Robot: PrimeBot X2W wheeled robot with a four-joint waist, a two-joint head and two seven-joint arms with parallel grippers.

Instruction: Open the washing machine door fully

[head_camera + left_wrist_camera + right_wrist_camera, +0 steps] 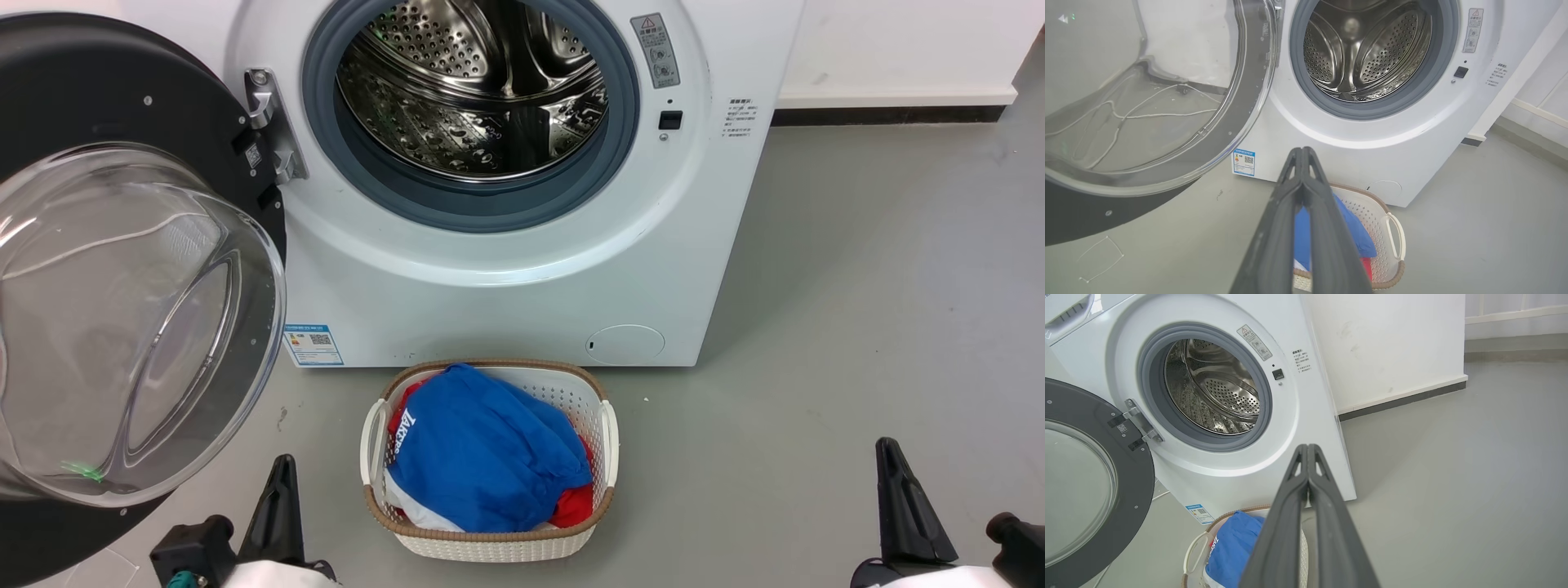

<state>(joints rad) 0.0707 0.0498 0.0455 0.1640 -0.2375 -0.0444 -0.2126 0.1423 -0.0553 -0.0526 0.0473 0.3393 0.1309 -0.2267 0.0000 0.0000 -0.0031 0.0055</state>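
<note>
Now the washing machine door (pixel 122 310) hangs wide open, left of the washing machine (pixel 506 310), so the drum (pixel 457 122) is easy to reach. The left gripper (pixel 1303 152) and right gripper (pixel 1307 448) are pinched closed on nothing, held up in front of the machine, likely because the job looks done.

Smooth grey floor (pixel 857 310). Standing on it: white washing machine (pixel 522 302), back towards wall. Just before machine, not touching: white woven laundry basket (pixel 498 545), brown-rimmed.

Washing machine door (pixel 139 310) left of washing machine (pixel 522 278); laundry basket (pixel 490 545) before it.
</note>
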